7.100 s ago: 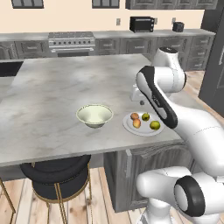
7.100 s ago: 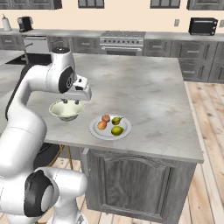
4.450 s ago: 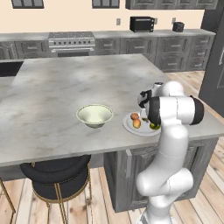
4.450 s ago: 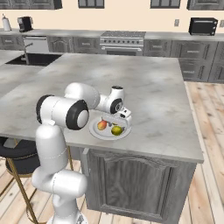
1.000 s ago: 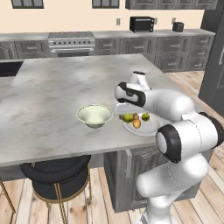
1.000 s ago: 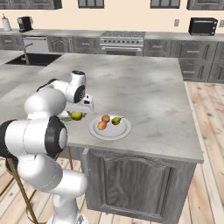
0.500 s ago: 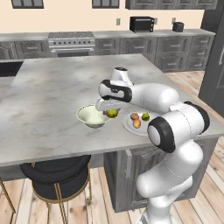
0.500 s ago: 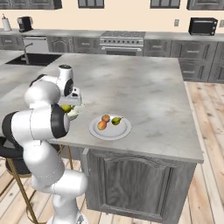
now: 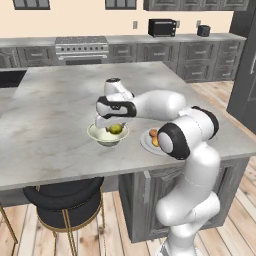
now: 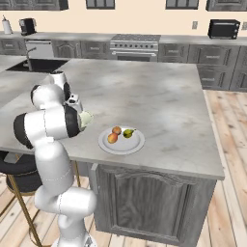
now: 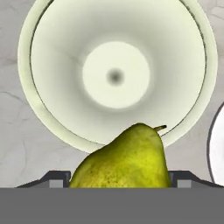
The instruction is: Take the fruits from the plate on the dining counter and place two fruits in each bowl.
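The yellow-green speckled pear [image 11: 124, 157] is gripped in the two-finger gripper [image 9: 114, 128], its broad body between the jaws and its narrow stemmed end aimed toward the rim of the bowl. In the hand view the pear fills the lower middle, and the jaws are clenched on either side of it — a firm hold on the fruit, as I judge it.

Directly beyond the pear along the hand's line of sight lies the round, deep, pale cream-green bowl [image 11: 57, 87], with no fruit to be seen in it. So the bowl sits straight below the hand, with the pear's stem end over the near rim and the bowl's centre a little farther out. The coming move turns on that offset: the hand likely needs to shift slightly toward the bowl's centre before letting go, or the pear may strike the rim.

In the left base view the gripper hangs just above the bowl on the pale grey-white marbled dining counter [image 9: 55, 115]. Just beside the bowl is the flat round white plate [image 10: 132, 144], where two orange-red round fruits [image 10: 114, 135] and another yellow-green pear [image 10: 128, 132] lie close together — three fruits left to move.
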Tool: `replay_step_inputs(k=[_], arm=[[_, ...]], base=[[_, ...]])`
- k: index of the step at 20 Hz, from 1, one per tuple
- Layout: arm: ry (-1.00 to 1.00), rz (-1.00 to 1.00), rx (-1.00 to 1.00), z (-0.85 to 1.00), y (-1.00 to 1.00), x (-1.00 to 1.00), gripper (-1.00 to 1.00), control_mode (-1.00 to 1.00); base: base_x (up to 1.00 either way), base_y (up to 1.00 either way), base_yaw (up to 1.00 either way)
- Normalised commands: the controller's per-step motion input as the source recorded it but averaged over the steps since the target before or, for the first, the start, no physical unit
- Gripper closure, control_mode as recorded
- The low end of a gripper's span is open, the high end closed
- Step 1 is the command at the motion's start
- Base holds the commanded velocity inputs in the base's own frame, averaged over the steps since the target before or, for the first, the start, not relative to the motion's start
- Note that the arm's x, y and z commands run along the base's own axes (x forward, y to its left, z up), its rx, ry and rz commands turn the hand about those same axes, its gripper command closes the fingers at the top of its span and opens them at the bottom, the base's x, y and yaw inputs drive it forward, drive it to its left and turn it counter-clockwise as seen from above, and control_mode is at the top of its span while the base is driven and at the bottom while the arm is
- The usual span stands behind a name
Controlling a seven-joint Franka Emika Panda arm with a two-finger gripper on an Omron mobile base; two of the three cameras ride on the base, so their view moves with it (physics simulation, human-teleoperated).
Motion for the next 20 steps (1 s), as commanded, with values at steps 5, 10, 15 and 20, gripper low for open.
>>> replay_step_inputs(k=[5, 10, 15, 20], arm=[[-0.04, -0.17, 0.0, -0.5, 0.0, 0.27, 1.0, -1.0], [-0.02, -0.12, 0.08, -0.39, -0.03, 0.32, 1.0, -1.0], [0.0, -0.06, 0.0, -0.29, -0.01, 0.08, 1.0, -1.0], [-0.06, -0.03, 0.0, -0.39, 0.0, 0.02, 1.0, -1.0]], base=[[0.0, 0.0, 0.0], [0.0, 0.0, 0.0], [0.0, 0.0, 0.0], [0.0, 0.0, 0.0]])
